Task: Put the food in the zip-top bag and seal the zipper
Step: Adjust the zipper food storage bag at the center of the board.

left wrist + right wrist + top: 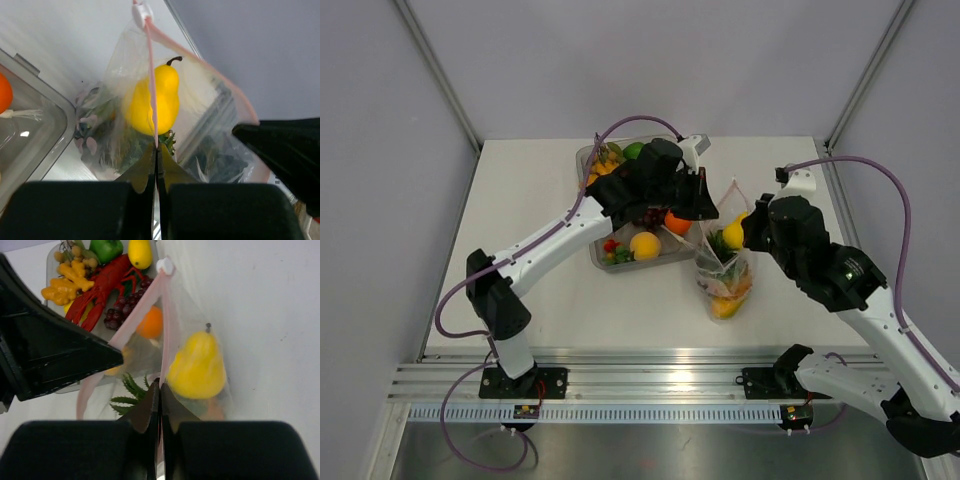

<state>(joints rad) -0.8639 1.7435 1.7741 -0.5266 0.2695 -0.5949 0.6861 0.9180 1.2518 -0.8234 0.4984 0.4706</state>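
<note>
Plastic, top view: the zip-top bag (725, 262) stands right of centre on the white table (520, 180), just right of the clear tray (594, 258); the left gripper (705, 207) meets its left lip and the right gripper (748, 233) its right lip.
Tray, top view: several toy foods lie in it, upper centre of the frame.
Left wrist, grip: fingers pressed together on the pink zipper (150, 65) at lower centre, pinching one lip.
Left wrist, bag: a yellow pear (166, 95) sits inside; the white slider (142, 11) is at the top edge, and the second lip curves right toward the other gripper.
Right wrist, grip: fingers closed flat on the opposite zipper strip at lower centre.
Right wrist, food outside: red lobster (102, 285), ginger (65, 285), green pepper (106, 247), lemon (140, 252), grapes (117, 315) and an orange (150, 322) in the upper left.
Step, as judged: filling is part done, with the mouth held spread.
Next move, as judged: one gripper must release to fetch more food, or the lips must be brought together and the slider drawn along.
</note>
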